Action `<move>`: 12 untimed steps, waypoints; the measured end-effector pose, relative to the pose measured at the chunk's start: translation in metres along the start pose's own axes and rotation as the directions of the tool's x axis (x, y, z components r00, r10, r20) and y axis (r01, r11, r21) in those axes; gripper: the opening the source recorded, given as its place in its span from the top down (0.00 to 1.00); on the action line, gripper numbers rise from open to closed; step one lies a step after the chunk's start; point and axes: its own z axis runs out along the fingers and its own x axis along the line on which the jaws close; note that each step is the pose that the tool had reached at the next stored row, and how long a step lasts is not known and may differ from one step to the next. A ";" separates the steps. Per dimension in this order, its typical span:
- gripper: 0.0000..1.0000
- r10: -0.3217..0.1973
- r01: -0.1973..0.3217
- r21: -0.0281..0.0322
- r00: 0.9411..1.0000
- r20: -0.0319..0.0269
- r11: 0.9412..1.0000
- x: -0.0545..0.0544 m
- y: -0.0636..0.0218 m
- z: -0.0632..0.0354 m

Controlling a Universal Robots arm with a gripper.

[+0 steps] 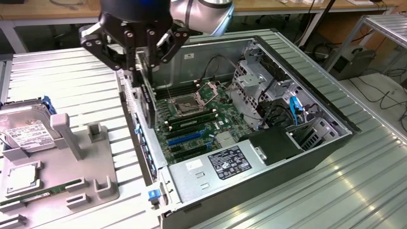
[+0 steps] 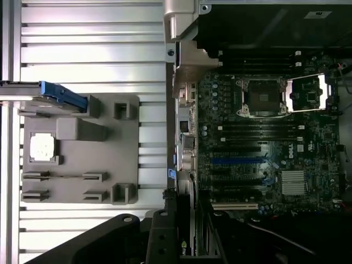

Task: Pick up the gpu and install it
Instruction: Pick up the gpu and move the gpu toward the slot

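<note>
While gripper (image 1: 141,64) is hanging above case (image 1: 267,191): its claw is pinching the gpu (image 1: 149,100).
gpu: hanging upright just beside the case's rear wall.

Bench is a ribbed metal table (image 1: 70,81); bright glare (image 1: 337,191) lies on its slats at 5 o'clock in the exterior view. A wooden desk (image 1: 38,12) on pale legs runs along 12 o'clock. At 2 o'clock stands a grey metal frame (image 1: 381,24) with a dark box (image 1: 353,59) beside it. Loose cables (image 1: 384,95) lie on the pale floor at 3 o'clock.
</note>
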 end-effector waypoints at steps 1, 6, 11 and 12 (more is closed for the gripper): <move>0.74 0.000 0.000 0.000 1.000 -0.001 1.000 -0.005 -0.0001 0.0000; 0.74 0.001 -0.001 0.000 1.000 -0.006 1.000 -0.028 -0.0001 0.0004; 0.74 0.001 -0.001 0.002 1.000 -0.009 1.000 -0.051 -0.0004 0.0063; 0.74 0.001 -0.001 0.003 1.000 -0.009 1.000 -0.056 -0.0005 0.0081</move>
